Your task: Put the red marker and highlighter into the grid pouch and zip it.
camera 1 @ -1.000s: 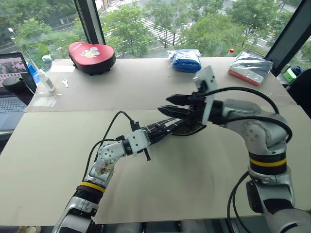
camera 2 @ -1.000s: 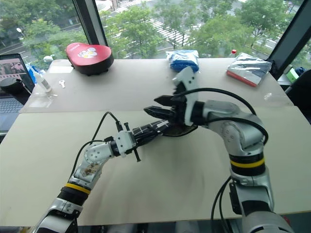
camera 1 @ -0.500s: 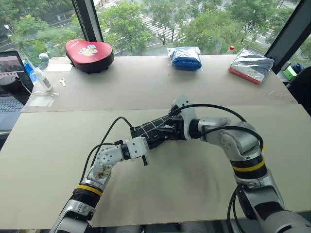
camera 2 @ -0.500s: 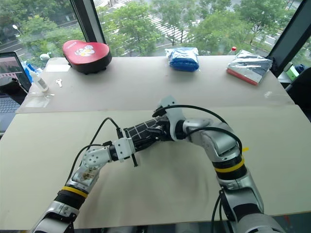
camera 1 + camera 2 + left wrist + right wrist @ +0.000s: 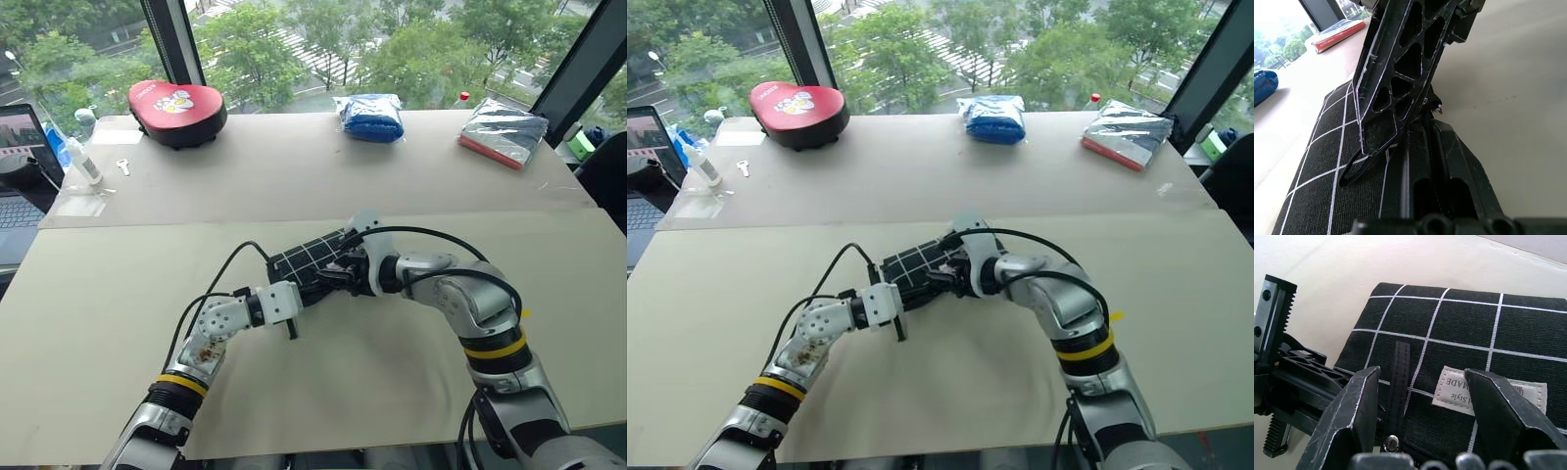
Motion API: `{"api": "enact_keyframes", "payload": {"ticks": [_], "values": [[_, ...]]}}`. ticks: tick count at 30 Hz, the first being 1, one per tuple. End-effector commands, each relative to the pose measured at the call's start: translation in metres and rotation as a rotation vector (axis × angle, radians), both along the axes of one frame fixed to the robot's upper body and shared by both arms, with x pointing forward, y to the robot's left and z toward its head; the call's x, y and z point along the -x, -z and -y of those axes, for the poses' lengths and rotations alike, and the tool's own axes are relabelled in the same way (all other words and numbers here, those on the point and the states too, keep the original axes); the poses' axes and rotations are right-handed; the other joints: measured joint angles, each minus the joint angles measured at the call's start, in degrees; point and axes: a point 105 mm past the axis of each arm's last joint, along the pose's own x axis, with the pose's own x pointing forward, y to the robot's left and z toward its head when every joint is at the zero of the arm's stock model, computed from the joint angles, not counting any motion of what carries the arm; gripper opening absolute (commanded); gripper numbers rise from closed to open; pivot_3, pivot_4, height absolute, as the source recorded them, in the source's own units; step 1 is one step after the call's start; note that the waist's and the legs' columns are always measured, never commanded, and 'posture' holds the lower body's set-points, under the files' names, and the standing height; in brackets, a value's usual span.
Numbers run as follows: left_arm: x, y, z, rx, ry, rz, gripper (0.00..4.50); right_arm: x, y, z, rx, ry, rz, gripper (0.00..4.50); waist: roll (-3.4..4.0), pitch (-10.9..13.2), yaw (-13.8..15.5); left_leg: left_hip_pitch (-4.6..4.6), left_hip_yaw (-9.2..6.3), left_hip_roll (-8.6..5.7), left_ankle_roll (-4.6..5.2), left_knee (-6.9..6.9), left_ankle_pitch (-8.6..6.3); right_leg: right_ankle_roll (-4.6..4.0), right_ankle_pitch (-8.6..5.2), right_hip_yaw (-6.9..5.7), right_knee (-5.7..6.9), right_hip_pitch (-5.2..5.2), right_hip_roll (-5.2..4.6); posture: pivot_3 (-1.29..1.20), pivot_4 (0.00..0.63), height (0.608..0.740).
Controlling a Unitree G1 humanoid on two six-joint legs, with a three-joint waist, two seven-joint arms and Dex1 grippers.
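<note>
Lowered since the earlier frame, the right gripper (image 5: pixel 1422 431) poises jaws apart over the grid pouch (image 5: pixel 312 260), left gripper (image 5: pixel 312 290) clamping its edge; zipping seems next, requiring the pull strap (image 5: pixel 1399 377).

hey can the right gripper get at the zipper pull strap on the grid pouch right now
Probably yes. The right gripper is open just above the grid pouch, and the black zipper pull strap lies bare between its fingers. The left gripper, shut on the pouch's corner, sits beside the strap, not over it.
</note>
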Motion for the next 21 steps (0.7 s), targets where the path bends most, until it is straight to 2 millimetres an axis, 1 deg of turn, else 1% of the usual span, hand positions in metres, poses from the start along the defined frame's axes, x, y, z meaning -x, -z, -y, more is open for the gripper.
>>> {"api": "enact_keyframes", "payload": {"ticks": [1,4,8,13,16,21], "values": [[-0.003,-0.021,0.004,0.052,0.003,0.083,0.0,0.018,-0.013,-0.01,-0.083,-0.134,-0.043,3.09,0.0,0.0,-0.02,0.0,0.0,0.0,0.0,0.0,0.0,0.0,0.0,0.0,0.0,0.0,0.0,0.0,0.15,0.74],[-0.003,-0.021,0.004,0.054,0.001,0.084,0.0,0.022,-0.01,-0.011,-0.057,-0.162,-0.046,3.09,0.0,0.0,-0.04,0.0,0.0,0.01,0.0,0.0,0.0,0.0,0.0,0.0,0.01,0.0,0.0,0.0,0.15,0.74],[-0.003,-0.022,0.004,0.056,-0.002,0.085,0.0,0.02,-0.001,-0.014,-0.02,-0.153,-0.035,3.09,0.0,0.0,-0.11,0.01,0.0,0.01,0.0,0.0,0.0,0.0,0.0,0.01,0.01,0.0,0.0,0.0,0.15,0.74],[-0.004,-0.023,0.004,0.058,-0.003,0.089,0.0,0.01,0.005,-0.013,0.008,-0.111,-0.005,1.94,-0.01,-0.03,-0.18,0.06,0.01,0.0,0.0,0.0,0.0,0.0,0.0,0.0,0.04,0.01,0.01,0.0,0.15,0.74],[-0.004,-0.024,0.003,0.057,-0.005,0.092,0.0,0.003,0.001,-0.008,0.013,-0.099,0.033,1.66,-0.01,-0.03,-0.18,0.11,0.02,0.01,-0.01,0.0,0.0,0.0,0.0,0.01,0.06,0.03,0.02,0.0,0.15,0.74],[-0.004,-0.024,0.003,0.057,-0.005,0.094,0.0,-0.001,-0.008,-0.001,-0.007,-0.091,0.063,1.61,-0.01,-0.03,-0.17,0.13,0.02,0.02,-0.03,0.0,0.02,0.0,0.0,0.01,0.05,0.05,0.02,0.0,0.15,0.74]]}}
